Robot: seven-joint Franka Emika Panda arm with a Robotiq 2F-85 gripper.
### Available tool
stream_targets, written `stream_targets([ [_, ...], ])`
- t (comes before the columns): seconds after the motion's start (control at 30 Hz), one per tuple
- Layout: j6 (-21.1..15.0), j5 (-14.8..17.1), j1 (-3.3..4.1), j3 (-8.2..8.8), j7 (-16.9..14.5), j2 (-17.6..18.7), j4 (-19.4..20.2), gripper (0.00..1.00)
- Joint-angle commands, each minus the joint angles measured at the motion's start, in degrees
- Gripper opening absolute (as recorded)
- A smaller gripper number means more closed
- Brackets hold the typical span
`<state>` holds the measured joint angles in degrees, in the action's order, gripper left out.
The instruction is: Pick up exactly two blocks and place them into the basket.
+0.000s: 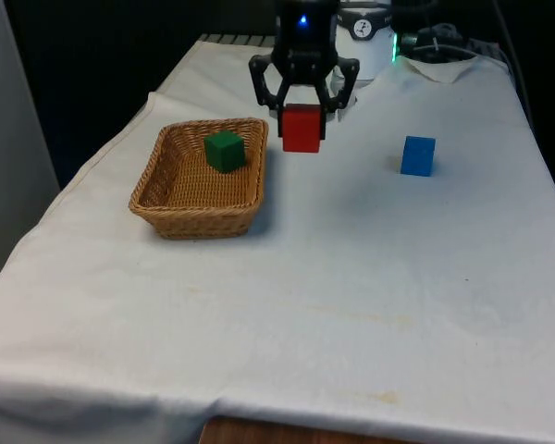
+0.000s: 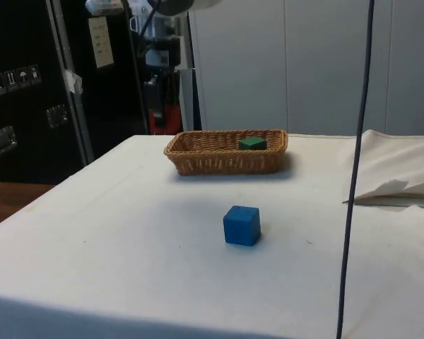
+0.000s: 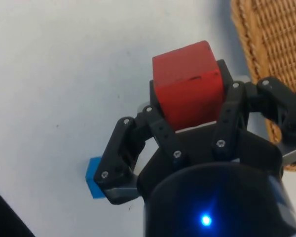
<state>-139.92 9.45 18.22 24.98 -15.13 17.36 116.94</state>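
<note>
**Carrying stage, second block — status entry**

Holding the red block, the hand hangs above the table in the upper middle of the front view, just to the right of the basket's far right corner. Its fingers are closed onto the block's sides; the wrist view shows the block gripped squarely between them, with cloth beneath it and the basket's woven rim at the frame's right edge.

**Done, as judged from the pictures**
- Green block: lies inside the basket, towards its far right corner. First of two, in place.
- Red block: lifted clear of the cloth. Second of two, in transit.

**Left to do**
- Bring the red block over the basket's opening and let it go. The count is then met.
- Blue block: stands alone on the cloth in the upper right of the front view, well apart from the basket. It should be left where it is, since only two blocks are wanted.

**Surface**
- White cloth over the whole table, slightly creased, with faint yellowish marks towards the front view's lower middle. A strip of wooden edge shows at that frame's bottom.

**Room**
- Side view: dark cabinets at the left, pale wall panels behind the basket, a thin cable hanging down the right of the frame.
</note>
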Motion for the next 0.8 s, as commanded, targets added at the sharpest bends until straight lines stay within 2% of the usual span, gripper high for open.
stream_targets([
  [0.0, 0.80, 0.97, -0.63, 0.06, -1.38, 0.80, -1.03, 0.00],
  [0.1, 0.97, 1.60, -0.86, 0.86, -2.52, 2.01, -2.18, 0.00],
  [0.13, 0.34, 0.86, -0.23, 1.15, -1.60, 1.60, -1.60, 0.00],
  [0.17, 1.03, 1.78, -0.92, 1.09, -2.86, 2.41, -2.58, 0.00],
  [0.4, 1.66, 3.44, -1.38, 3.32, -5.67, 5.33, -5.67, 0.00],
  [0.43, 0.92, 2.92, -0.80, 3.61, -5.04, 5.27, -5.21, 0.00],
  [0.47, 1.78, 3.50, -1.43, 3.55, -5.96, 5.67, -6.02, 0.00],
  [0.67, 2.12, 4.18, -2.01, 5.16, -7.96, 7.28, -7.33, 0.00],
  [0.7, 1.60, 3.78, -1.38, 5.50, -7.39, 7.10, -6.99, 0.00],
  [0.73, 2.06, 4.35, -2.06, 5.39, -8.31, 7.51, -7.39, 0.00],
  [0.77, 2.01, 4.47, -2.18, 5.61, -8.59, 7.68, -7.39, 0.00],
])
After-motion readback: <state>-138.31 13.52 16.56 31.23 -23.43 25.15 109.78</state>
